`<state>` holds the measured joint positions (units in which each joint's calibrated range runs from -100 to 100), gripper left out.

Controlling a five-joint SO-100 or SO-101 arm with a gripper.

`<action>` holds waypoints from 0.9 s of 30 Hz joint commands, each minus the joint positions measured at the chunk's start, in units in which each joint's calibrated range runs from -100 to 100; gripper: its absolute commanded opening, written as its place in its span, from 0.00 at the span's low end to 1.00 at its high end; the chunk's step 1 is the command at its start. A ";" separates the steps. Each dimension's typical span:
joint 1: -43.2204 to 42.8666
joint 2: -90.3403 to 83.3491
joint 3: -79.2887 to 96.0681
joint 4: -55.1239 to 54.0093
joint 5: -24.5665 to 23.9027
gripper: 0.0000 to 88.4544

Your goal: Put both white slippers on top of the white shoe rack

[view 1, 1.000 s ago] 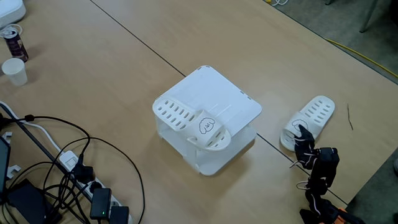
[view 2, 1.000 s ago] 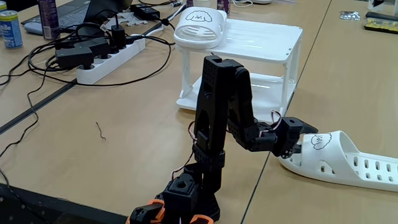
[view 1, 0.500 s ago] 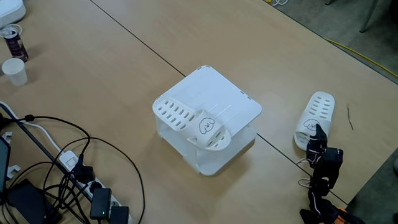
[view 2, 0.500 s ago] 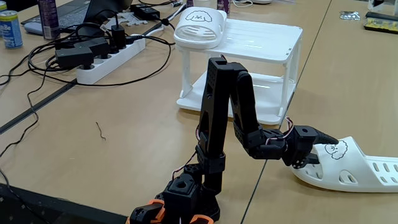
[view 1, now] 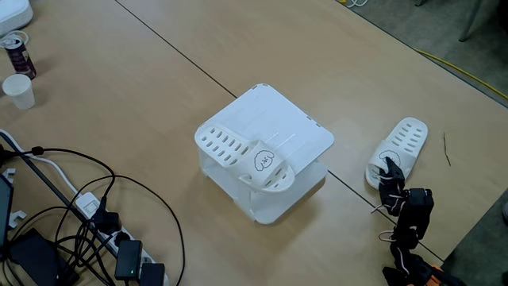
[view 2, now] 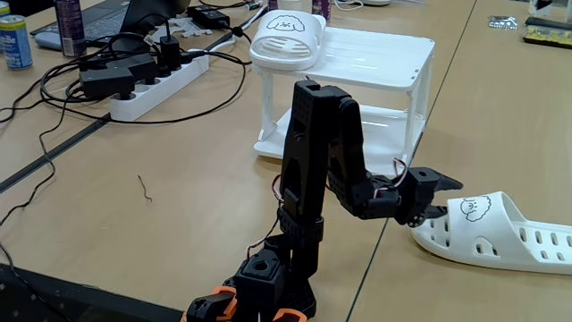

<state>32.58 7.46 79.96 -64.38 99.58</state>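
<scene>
We count two slippers. One [view 1: 246,157] lies on top of the shoe rack [view 1: 294,131]. The other [view 2: 500,237] lies on the table [view 1: 159,95] beside the rack. Our gripper [view 2: 440,199] hangs open at its toe strap, holding nothing. The slipper looks light, rubbery and bendy; we would pinch the strap edge.

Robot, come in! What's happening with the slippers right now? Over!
Hand open at toe of slipper on table. Other slipper already on shoe rack. Nothing in the way.

One slipper [view 1: 252,160] atop rack [view 1: 298,131], other slipper [view 1: 401,148] on table.
</scene>
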 commanded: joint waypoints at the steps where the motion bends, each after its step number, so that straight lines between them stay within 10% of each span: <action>1: -0.59 0.07 -0.44 -1.11 0.42 0.22; 27: 3.44 7.13 -9.19 -1.45 0.42 0.22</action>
<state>34.68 14.89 72.42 -64.38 99.58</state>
